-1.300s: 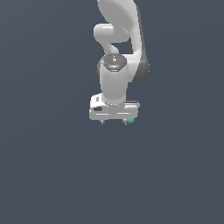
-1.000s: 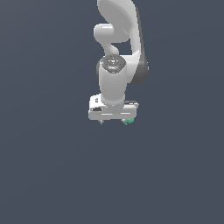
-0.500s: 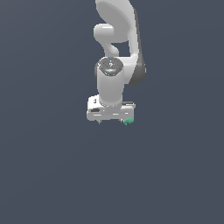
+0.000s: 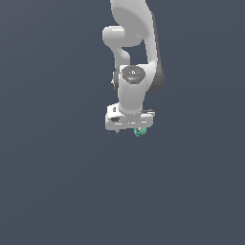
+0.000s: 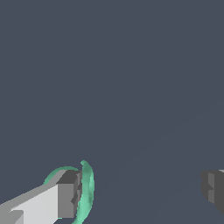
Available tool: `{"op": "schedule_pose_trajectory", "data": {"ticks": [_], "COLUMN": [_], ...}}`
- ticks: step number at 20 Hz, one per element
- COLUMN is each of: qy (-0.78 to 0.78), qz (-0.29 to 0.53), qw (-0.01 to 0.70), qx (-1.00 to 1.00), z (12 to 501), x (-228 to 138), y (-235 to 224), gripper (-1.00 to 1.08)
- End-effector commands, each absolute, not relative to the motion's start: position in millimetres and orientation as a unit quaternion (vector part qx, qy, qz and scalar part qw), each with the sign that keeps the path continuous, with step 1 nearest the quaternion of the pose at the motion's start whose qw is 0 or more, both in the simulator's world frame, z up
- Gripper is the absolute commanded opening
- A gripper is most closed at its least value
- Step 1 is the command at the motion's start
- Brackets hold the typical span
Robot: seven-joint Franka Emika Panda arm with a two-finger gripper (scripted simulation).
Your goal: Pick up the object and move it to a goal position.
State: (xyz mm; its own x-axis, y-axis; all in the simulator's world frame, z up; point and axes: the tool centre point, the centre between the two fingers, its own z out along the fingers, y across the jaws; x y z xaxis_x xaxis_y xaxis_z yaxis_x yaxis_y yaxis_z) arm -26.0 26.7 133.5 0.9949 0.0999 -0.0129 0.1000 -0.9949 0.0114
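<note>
One small teal-green lumpy matte blob (image 4: 139, 132), pressed against a single finger (image 5: 65, 199) of the white two-fingered tool (image 4: 129, 125), whose fingers stand wide apart, gripping nothing; advice: centre the blob between both pads before closing, then lift.

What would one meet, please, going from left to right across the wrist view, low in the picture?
White finger with its grey pad → teal object, against that pad → bare dark floor → the other grey pad at the edge.
</note>
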Motion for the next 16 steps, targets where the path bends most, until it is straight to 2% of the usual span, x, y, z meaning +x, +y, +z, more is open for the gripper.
{"op": "schedule_pose_trajectory", "data": {"ticks": [1,9,16], "qy": [0.055,0.072,0.079], "qz": [-0.005,-0.001,0.000], "qw": [0.005,0.002,0.000], "qx": [0.998,0.997,0.997], "z": [125,100,90], "x": [-38,-83,-103], "y": [41,83,99], "gripper": [1.00,1.00,1.00]}}
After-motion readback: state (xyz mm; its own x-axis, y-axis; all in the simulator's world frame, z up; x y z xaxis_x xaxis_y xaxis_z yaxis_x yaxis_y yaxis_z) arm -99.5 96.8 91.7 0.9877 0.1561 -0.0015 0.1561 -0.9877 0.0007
